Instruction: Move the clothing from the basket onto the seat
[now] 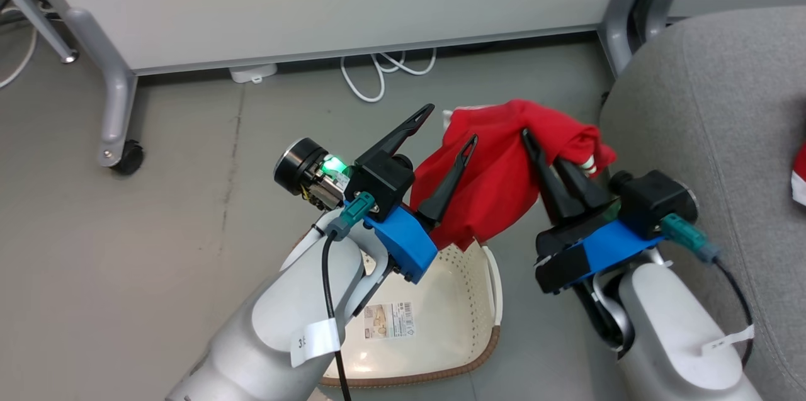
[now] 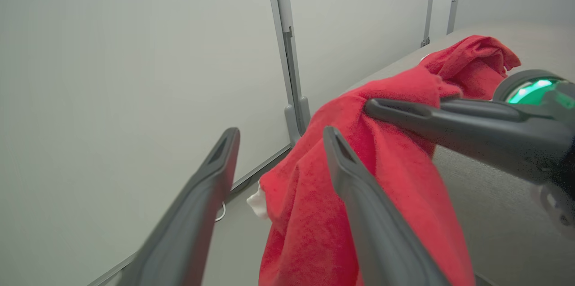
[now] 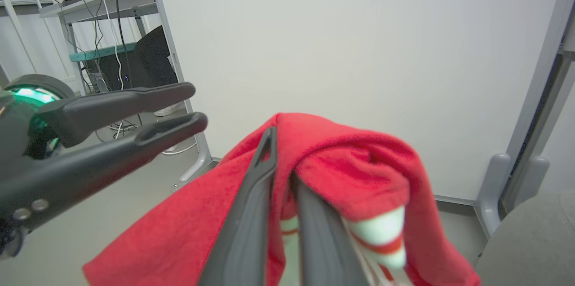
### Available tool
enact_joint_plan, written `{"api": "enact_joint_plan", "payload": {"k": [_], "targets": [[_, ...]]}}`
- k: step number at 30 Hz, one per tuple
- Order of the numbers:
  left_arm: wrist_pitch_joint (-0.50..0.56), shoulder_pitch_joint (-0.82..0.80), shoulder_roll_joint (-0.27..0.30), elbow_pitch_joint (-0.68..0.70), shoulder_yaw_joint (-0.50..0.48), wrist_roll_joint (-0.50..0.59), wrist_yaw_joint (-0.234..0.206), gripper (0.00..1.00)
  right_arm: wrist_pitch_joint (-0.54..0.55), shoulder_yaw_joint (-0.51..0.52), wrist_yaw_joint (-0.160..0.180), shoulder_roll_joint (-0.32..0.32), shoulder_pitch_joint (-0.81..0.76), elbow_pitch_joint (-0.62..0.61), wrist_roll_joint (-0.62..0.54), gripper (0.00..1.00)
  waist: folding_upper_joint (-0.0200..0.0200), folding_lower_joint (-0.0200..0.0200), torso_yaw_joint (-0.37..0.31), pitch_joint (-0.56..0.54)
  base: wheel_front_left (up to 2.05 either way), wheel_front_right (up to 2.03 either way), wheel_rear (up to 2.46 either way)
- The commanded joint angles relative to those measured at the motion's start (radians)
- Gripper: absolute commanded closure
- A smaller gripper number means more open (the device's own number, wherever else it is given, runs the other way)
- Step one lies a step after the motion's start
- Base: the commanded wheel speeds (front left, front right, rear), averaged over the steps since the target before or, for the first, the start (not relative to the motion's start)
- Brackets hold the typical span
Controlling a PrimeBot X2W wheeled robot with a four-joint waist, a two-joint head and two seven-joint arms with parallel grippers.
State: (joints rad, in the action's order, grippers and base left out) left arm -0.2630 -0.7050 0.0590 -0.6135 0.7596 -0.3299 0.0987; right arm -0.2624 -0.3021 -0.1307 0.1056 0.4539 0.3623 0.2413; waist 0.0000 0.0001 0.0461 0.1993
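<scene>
The garment (image 1: 497, 168) is bright red, and its white cuff (image 3: 382, 236) is crossed by thin red stripes. The basket (image 1: 469, 300) is cream-white and dotted with small holes, with a brown woven-look rim and a barcode label (image 1: 387, 320). The sofa (image 1: 724, 105) is light grey. The left gripper (image 1: 451, 124) and right gripper (image 1: 541, 148) are black on blue mounts. A green light (image 1: 334, 166) glows by the left one. The floor (image 1: 189, 231) is grey.

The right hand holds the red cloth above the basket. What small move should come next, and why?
Probably swing the right hand rightward toward the light grey fabric sofa. Its fingers are shut on the bright red fabric garment, which hangs above the cream-white plastic basket, and the left hand is open.
</scene>
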Motion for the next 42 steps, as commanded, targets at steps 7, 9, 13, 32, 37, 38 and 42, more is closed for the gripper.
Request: {"api": "enact_joint_plan", "payload": {"k": [7, 9, 13, 32, 37, 38, 42], "targets": [[-0.003, -0.017, 0.014, 0.011, -0.002, 0.017, 0.008, 0.0, -0.004, 0.083, 0.0, 0.021, 0.031, -0.039, -0.014, 1.0, 0.0, -0.0001, -0.075, 0.058, 0.0, 0.0, 0.0], [-0.003, -0.018, 0.016, 0.017, 0.002, 0.022, 0.012, 0.0, -0.004, 0.109, 0.0, 0.029, 0.029, -0.047, -0.017, 1.0, 0.0, -0.0001, -0.094, 0.071, 0.0, 0.0, 0.0], [-0.003, -0.014, 0.019, 0.028, 0.01, 0.03, 0.016, 0.0, -0.004, 0.154, 0.0, 0.033, 0.016, -0.071, -0.028, 1.0, 0.0, -0.0001, -0.135, 0.094, 0.0, 0.0, 0.0], [-0.003, -0.013, 0.014, 0.017, 0.083, 0.051, 0.029, 0.0, -0.004, 0.32, 0.0, 0.013, -0.118, -0.177, -0.057, 1.0, 0.0, -0.0001, -0.306, 0.155, 0.0, 0.0, 0.0], [-0.003, -0.013, 0.011, 0.014, 0.091, 0.049, 0.03, 0.0, -0.004, 0.33, 0.0, 0.014, -0.141, -0.189, -0.056, 1.0, 0.0, -0.0001, -0.317, 0.157, 0.0, 0.0, 0.0], [-0.003, -0.014, 0.011, 0.014, 0.092, 0.048, 0.03, 0.0, -0.004, 0.33, 0.0, 0.013, -0.146, -0.19, -0.056, 1.0, 0.0, -0.0001, -0.318, 0.157, 0.0, 0.0, 0.0], [-0.003, -0.02, 0.009, 0.015, 0.093, 0.048, 0.031, 0.0, -0.004, 0.334, 0.0, 0.01, -0.149, -0.194, -0.057, 1.0, 0.0, -0.0001, -0.32, 0.158, 0.0, 0.0, 0.0]]}}
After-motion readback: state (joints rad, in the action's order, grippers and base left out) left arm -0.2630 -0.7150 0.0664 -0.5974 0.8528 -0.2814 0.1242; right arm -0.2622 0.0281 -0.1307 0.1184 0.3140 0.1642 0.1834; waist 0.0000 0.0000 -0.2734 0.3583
